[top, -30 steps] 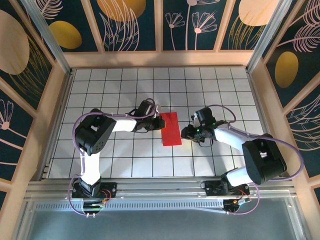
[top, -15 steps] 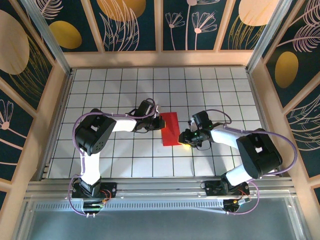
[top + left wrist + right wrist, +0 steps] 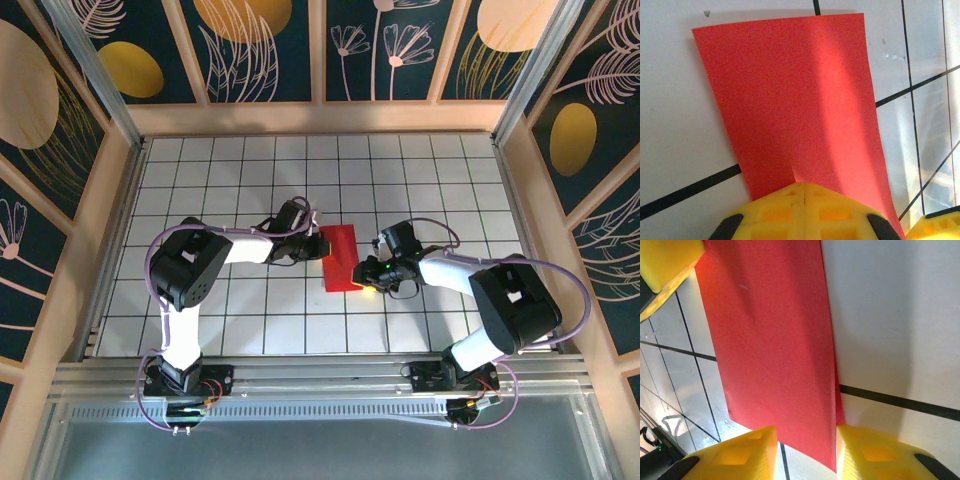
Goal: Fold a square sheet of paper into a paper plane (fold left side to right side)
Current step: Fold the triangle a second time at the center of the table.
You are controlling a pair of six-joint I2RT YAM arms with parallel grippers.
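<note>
Square sheet of paper, folded to a narrow red strip, lies flat on the counter, looking featherlight, floppy and slippery, with left gripper closed at its left edge and right gripper parted astride the right edge, best pinched there.

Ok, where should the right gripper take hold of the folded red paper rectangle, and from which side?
Probably the near end of its right long edge, coming from the right. The folded red paper rectangle lies flat, two layers show along that edge, the open right gripper straddles it, and the left gripper occupies the left edge.
</note>
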